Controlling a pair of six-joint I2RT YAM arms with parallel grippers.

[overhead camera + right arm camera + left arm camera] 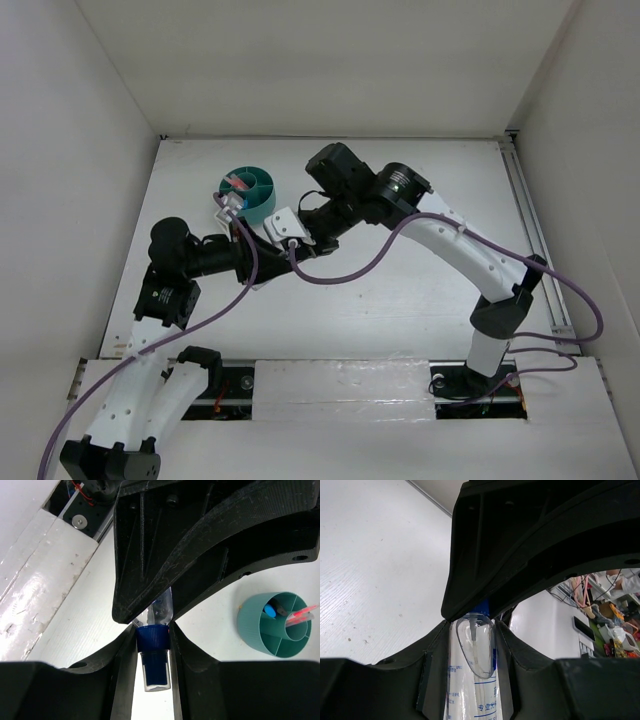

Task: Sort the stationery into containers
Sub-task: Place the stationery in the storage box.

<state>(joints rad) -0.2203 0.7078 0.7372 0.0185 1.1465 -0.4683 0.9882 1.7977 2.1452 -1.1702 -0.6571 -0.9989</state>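
Here the left jaws clamp the clear body of the tube [470, 680], while the right jaws pinch its blue cap [152, 638]. The tube sits between both arms over the table [420, 300], near the teal tub [250, 622] holding pink pens [301, 613].

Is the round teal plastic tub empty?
No, the round teal plastic tub holds thin salmon-pink pens and a blue-tipped item in its compartments.

clear-blue tube [472, 680] | blue printed Chinese characters | too blurred to read reliably
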